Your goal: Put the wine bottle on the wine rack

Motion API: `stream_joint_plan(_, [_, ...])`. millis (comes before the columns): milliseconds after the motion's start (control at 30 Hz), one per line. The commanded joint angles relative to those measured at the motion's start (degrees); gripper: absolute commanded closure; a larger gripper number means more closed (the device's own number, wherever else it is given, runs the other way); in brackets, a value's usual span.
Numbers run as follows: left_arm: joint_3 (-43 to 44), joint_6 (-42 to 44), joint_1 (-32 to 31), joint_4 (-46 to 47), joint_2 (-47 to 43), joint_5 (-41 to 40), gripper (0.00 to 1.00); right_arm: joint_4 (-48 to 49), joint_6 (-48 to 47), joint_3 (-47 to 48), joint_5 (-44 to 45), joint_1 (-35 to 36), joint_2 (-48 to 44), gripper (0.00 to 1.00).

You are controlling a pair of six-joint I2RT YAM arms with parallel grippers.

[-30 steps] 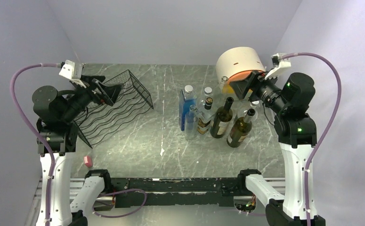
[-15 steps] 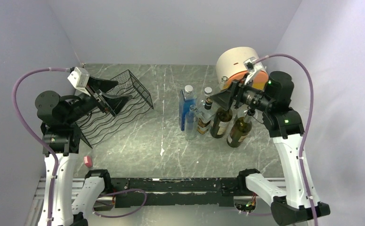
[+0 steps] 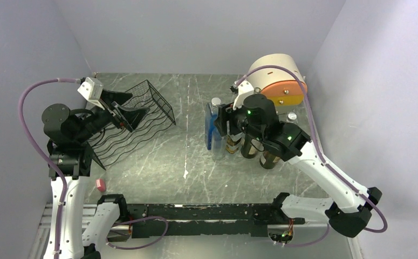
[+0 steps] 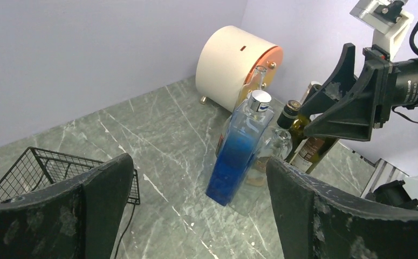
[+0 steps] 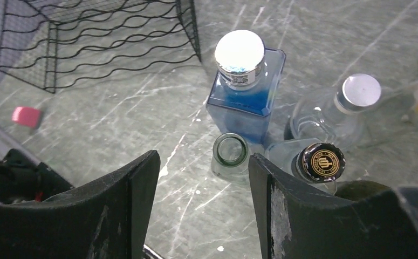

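Right claw (image 5: pixel 202 159) spread, empty, above bottle cluster at 3 o'clock on surface (image 3: pixel 185 156). Left claw (image 4: pixel 198 167) spread, empty, over rack (image 3: pixel 136 127) at 9 o'clock. Wine bottle (image 3: pixel 270 159) upright, tightly packed. Risk: descending finger topples blue bottle (image 5: pixel 244 102) or pinches wrong neck.

Wine rack (image 3: pixel 142 129): black wire, likely metal. Blue bottle (image 5: pixel 247 105): glossy glass, shiny silver cap (image 5: pixel 239 51). Table (image 3: pixel 169 162): smooth, marble-look.

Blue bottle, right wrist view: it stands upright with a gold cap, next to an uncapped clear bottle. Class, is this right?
Not quite. On the blue bottle the cap is silver, not gold, as the right wrist view shows. The rest holds: it stands upright, next to the uncapped clear bottle.
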Motion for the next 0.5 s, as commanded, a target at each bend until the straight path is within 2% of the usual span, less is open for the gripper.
stream_joint_plan(0, [-0.3,1.1,0.1,-0.7,-0.5,-1.5,0.04,-0.9,2.0,-0.7,13.3,3.6,2.1,0.33])
stream_joint_plan(200, [-0.2,1.5,0.1,-1.1,0.3,-3.1,0.04,-3.1,4.2,-1.8,20.4,7.6,6.2,0.31])
stream_joint_plan(467, [-1.8,1.6,0.1,-1.3,0.3,-5.3,0.03,-1.6,4.4,-3.6,24.4,8.2,8.6,0.38])
